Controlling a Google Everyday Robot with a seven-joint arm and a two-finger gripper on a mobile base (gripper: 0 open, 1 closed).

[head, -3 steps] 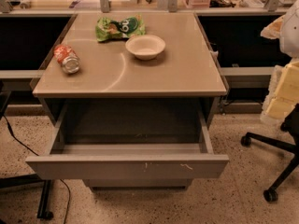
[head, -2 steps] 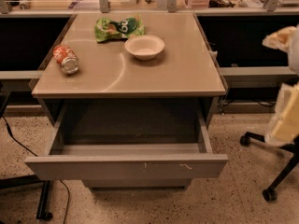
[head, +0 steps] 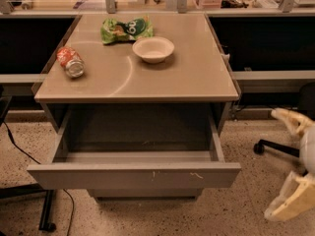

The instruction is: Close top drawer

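While pulled far out from under the tabletop (head: 187, 77), the top drawer (head: 133, 175) shows its grey inside floor, and its front panel is scratched right of centre. Well to its right, at about tabletop height, the gripper (head: 275, 163) spreads 2 pale fingers (head: 290, 121) wide, gripping nothing. On the tabletop sit 1 white bowl (head: 153, 48), 1 green bag (head: 125, 29) and 1 can (head: 71, 62) on its side.

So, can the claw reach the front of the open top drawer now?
Probably yes: the claw hangs at about tabletop height, right of the top drawer front, and only bare floor lies between them.
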